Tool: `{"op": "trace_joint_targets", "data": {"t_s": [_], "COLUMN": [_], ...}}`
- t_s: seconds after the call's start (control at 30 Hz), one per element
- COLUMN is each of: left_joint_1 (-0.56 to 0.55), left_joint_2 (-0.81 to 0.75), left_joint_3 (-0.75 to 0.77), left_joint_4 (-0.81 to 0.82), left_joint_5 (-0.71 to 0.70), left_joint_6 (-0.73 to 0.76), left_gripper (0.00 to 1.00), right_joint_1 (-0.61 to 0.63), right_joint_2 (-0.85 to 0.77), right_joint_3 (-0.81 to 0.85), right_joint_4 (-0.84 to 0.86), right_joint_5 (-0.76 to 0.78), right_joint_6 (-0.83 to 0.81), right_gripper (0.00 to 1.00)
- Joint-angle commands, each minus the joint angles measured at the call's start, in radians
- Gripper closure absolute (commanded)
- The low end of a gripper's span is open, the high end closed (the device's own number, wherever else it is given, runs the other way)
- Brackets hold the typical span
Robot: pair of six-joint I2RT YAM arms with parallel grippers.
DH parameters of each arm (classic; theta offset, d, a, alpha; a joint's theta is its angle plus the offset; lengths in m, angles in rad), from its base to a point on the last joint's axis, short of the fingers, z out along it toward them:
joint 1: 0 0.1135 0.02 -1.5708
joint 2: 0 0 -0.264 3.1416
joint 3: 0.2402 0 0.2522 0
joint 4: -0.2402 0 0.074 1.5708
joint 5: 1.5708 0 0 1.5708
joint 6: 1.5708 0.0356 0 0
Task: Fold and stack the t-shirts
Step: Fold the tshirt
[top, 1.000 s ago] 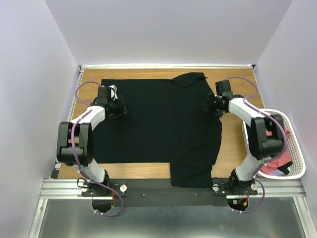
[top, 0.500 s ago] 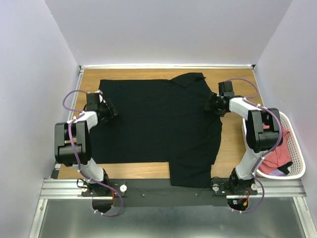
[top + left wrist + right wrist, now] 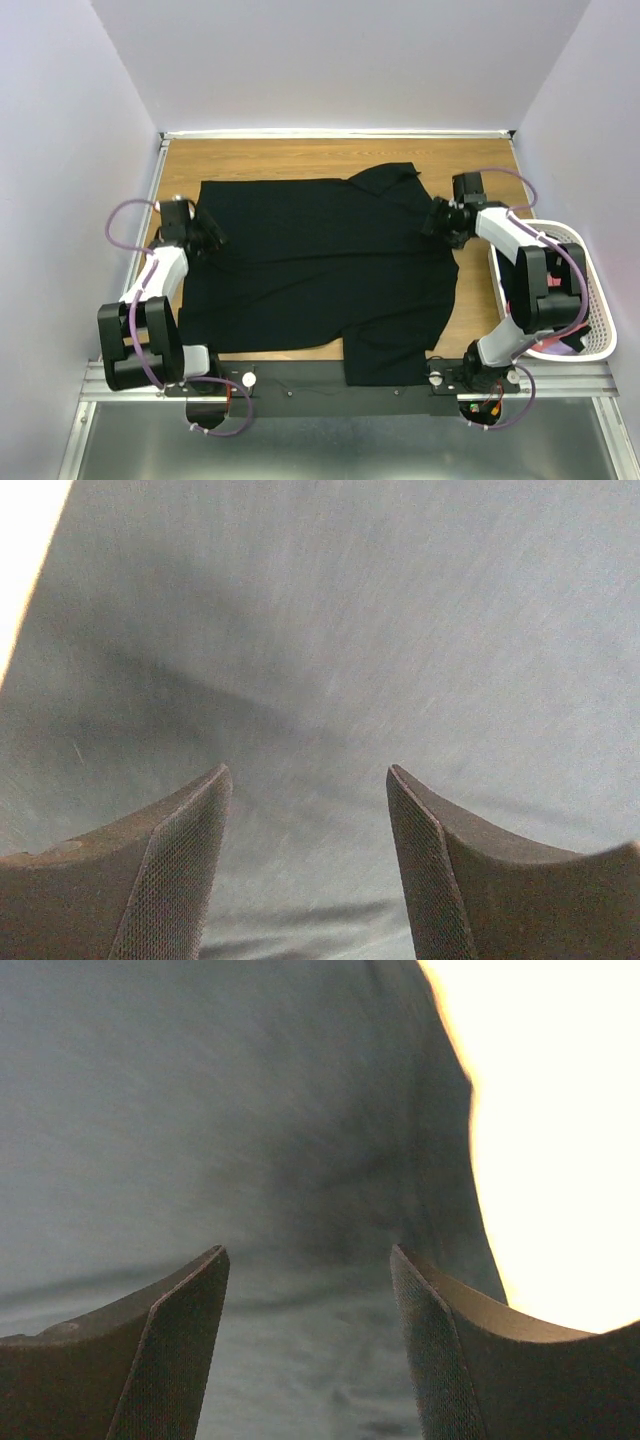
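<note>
On the tabletop (image 3: 300, 155), top view: the black t-shirt (image 3: 320, 260) lies spread nearly flat, collar (image 3: 385, 172) toward the right side, and one lower corner hangs over the near edge. The left fingers (image 3: 208, 236) sit at its left edge and the right fingers (image 3: 440, 218) at its right edge, roughly level with each other. The left arm (image 3: 150, 290) runs up the left side, elbow folded near its base, wrist turned inward. The right arm (image 3: 530, 270) mirrors it, elbow over the white mesh basket (image 3: 600, 320).

Left wrist view: the left fingers (image 3: 170, 880) are spread, with dark cloth filling the gap. A soft crease crosses the fabric. Nothing is pinched.

Right wrist view: the right fingers (image 3: 460, 1360) are also spread, low over cloth. The shirt's edge curves past on the right against glaring bright tabletop.

Risks, as I judge them: closing here could pinch too little cloth or only a ridge, which would slip on the lift. If the two sides pull unevenly, the fold would skew. The overhanging corner could drag the shirt off the near edge.
</note>
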State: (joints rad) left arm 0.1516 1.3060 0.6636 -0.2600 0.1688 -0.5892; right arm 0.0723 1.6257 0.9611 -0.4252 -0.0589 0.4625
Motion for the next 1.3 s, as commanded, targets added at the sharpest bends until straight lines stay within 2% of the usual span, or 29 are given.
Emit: {"op": "trace_joint_targets", "data": {"t_s": [0.0,0.27,0.3,0.43,0.7,1.03,1.27], "left_joint_1": [0.011,0.029,0.031,0.031,0.029,0.029,0.028], "left_joint_2": [0.035,0.418,0.496,0.658,0.896,1.035,1.070], "left_joint_3": [0.174,0.549,0.641,0.851,1.152,1.283,1.289], "left_joint_4": [-0.010,-0.018,-0.048,-0.126,-0.206,-0.229,-0.229], "left_joint_5": [-0.127,-0.218,-0.225,-0.281,-0.304,-0.273,-0.267], "left_joint_6": [-0.034,-0.119,-0.120,-0.124,-0.141,-0.133,-0.135], "left_gripper": [0.28,0.38,0.39,0.41,0.40,0.40,0.40], "right_joint_1": [-0.006,-0.006,-0.005,0.000,0.011,0.018,0.021], "right_joint_2": [-0.029,0.108,0.132,0.168,0.198,0.217,0.221], "right_joint_3": [0.171,0.353,0.360,0.349,0.309,0.288,0.283], "right_joint_4": [-0.026,0.012,0.020,0.042,0.095,0.124,0.128], "right_joint_5": [-0.059,-0.107,-0.110,-0.120,-0.157,-0.196,-0.193], "right_joint_6": [-0.025,-0.039,-0.044,-0.067,-0.085,-0.088,-0.091], "right_gripper": [0.26,0.26,0.26,0.26,0.26,0.26,0.26]}}
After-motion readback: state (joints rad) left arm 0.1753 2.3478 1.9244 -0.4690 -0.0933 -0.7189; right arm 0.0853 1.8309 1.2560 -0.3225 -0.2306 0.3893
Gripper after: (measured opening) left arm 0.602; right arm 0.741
